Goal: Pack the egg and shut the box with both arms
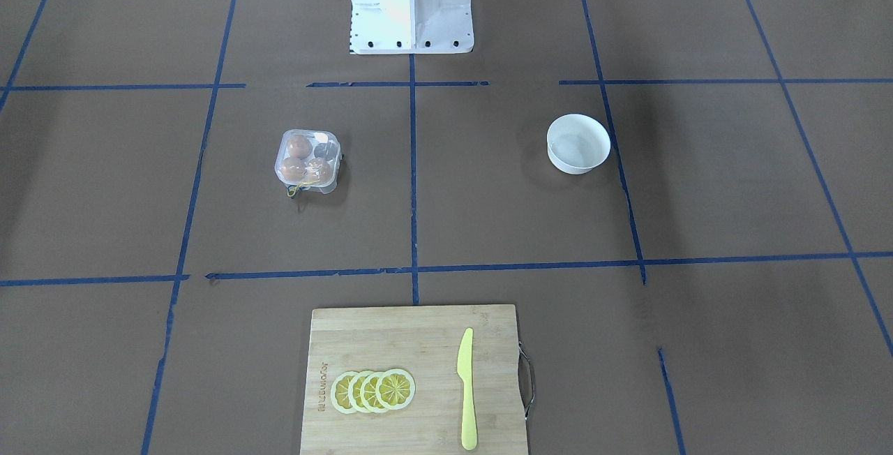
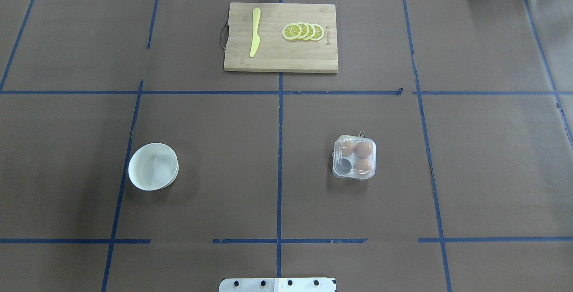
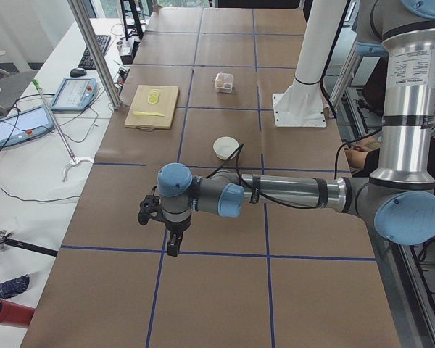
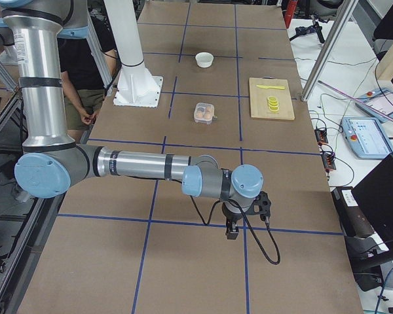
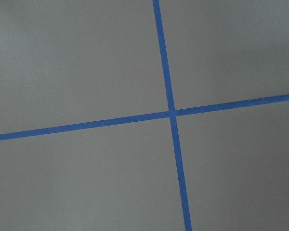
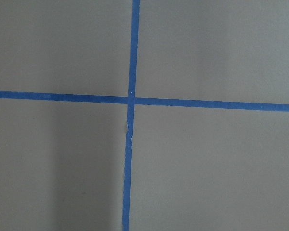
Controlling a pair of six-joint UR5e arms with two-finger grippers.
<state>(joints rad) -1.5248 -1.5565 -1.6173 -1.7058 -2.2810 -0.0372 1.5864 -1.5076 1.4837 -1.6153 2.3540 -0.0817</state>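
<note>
The box (image 2: 354, 163) is a clear plastic carton on the brown table, right of centre in the overhead view. Its lid lies down over the cups. Three brown eggs sit inside it, one of them the egg (image 2: 363, 149); I cannot tell them apart. One cup (image 2: 344, 165) is empty. A thin yellow band (image 1: 296, 190) trails from one edge of the carton (image 1: 308, 159). My left gripper (image 3: 172, 245) and right gripper (image 4: 232, 229) show only in the side views. They hang over bare table far from the carton. They are both open.
A round white bowl (image 2: 153, 166) stands left of centre. A bamboo cutting board (image 2: 277, 61) at the far edge holds lemon slices (image 2: 303, 31) and a yellow knife (image 2: 255, 32). The white pedestal (image 1: 410, 1) stands at the robot's side. Both wrist views show only brown paper and blue tape.
</note>
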